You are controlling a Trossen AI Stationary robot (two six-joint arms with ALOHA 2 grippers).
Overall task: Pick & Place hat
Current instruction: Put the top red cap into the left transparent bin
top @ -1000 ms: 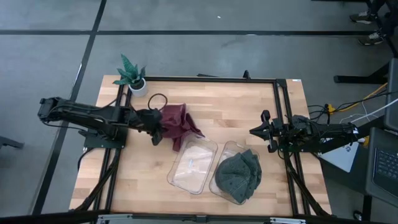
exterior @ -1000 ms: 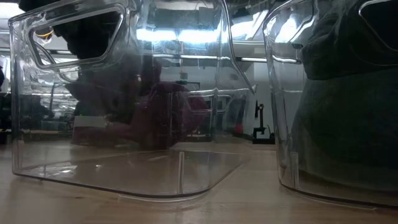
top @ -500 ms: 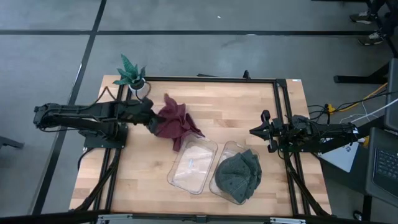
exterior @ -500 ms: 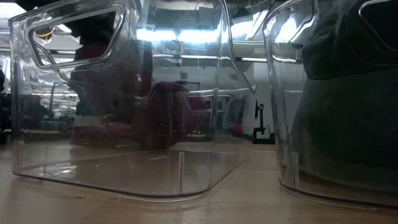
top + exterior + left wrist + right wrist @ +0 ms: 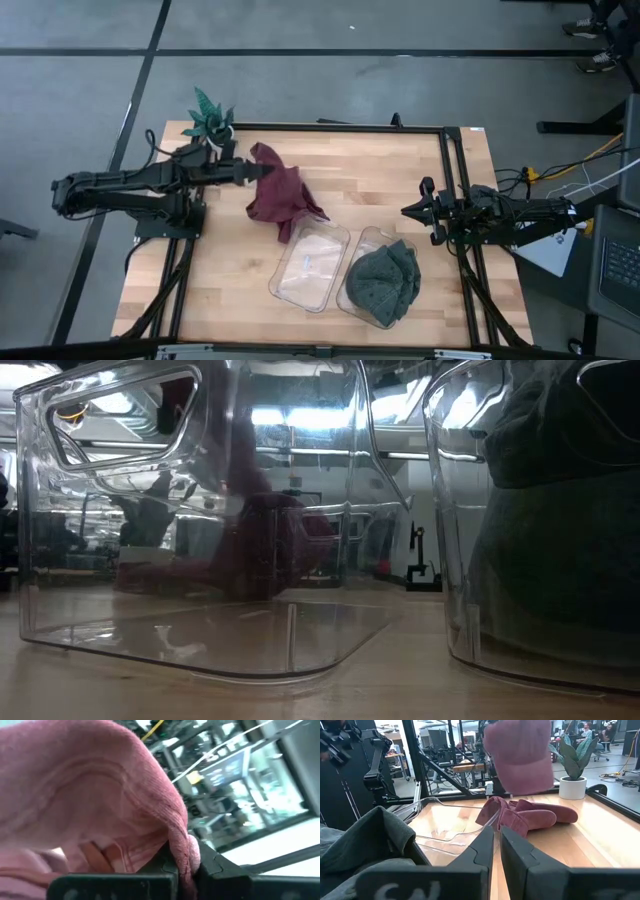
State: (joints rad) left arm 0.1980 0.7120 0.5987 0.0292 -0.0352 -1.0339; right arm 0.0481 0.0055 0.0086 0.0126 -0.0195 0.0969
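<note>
The maroon hat (image 5: 281, 194) hangs over the table's far left, one edge pinched between the closed jaws of the left gripper (image 5: 243, 172) (the rest dangles above the wood). The right gripper (image 5: 408, 211) waits at the right, jaws nearly together, holding nothing.

We see the bench (image 5: 400, 170) carrying two bins side by side near its front edge: an empty bin (image 5: 308, 265) to the left, and a second bin (image 5: 362, 250) to the right with a hat (image 5: 384, 280) in it. Behind the empty bin, toward the left rear of the bench, another hat (image 5: 280, 195) hangs from the left end effector (image 5: 247, 172), its lower folds clear of the bench. A potted plant (image 5: 212, 118) stands at the rear left corner. The right end effector (image 5: 408, 211) sits by the right edge, just behind the second bin.
</note>
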